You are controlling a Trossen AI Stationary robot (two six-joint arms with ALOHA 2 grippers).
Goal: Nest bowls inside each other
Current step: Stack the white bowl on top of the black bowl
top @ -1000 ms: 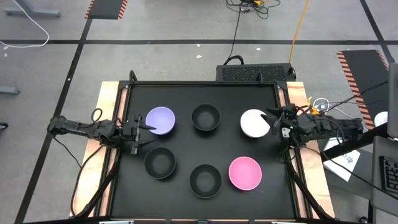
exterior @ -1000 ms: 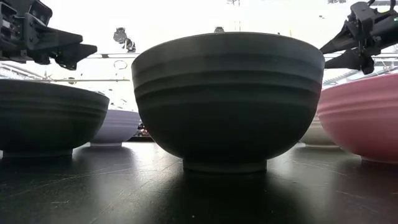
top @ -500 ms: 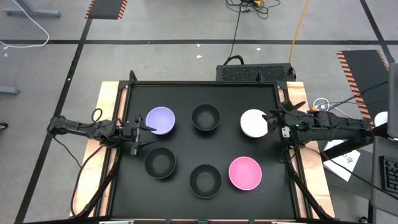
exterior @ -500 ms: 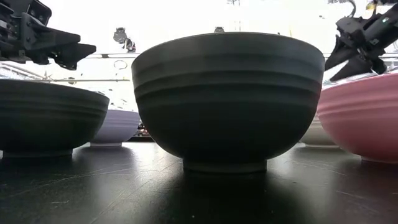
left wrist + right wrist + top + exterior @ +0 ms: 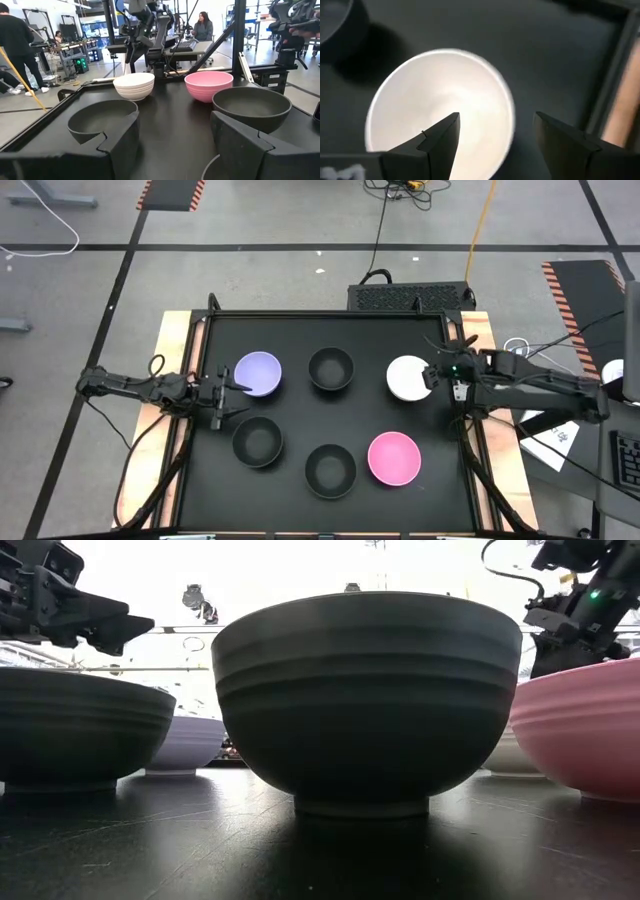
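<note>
- Since all six bowls stand apart on the worktop (image 5: 300, 330), with nothing set inside anything else, I judge the nesting not yet begun: five placements are left.
- Nearest the low camera sits a black bowl (image 5: 366, 700), alone on its foot. In the high view it lies at the front middle of the worktop.
- Beside it in that front row stand the pink bowl (image 5: 394, 458) toward the right arm's side and a second black bowl (image 5: 258, 442) toward the left arm's side. Both are separate and upright.
- Farther back, the third black bowl (image 5: 330, 368) holds the middle of the rear row, with the lavender bowl (image 5: 258, 374) on one side and the white bowl (image 5: 408, 378) on the other. None of the three touches another.
- At the lavender bowl's outer edge hovers the left tool (image 5: 222, 394), fingers spread and carrying nothing. Its wrist view shows both fingers wide apart, with bowls beyond them. It looks like the waiting arm.
- Over the white bowl's outer rim hangs the right tool (image 5: 437, 374), released and empty. Its wrist view looks down into the white bowl, one finger (image 5: 442, 137) over the bowl's inside and the other outside the rim.
- Judging by that straddle, the first pick is being lined up on the white bowl, but no grasp has been made.
</note>
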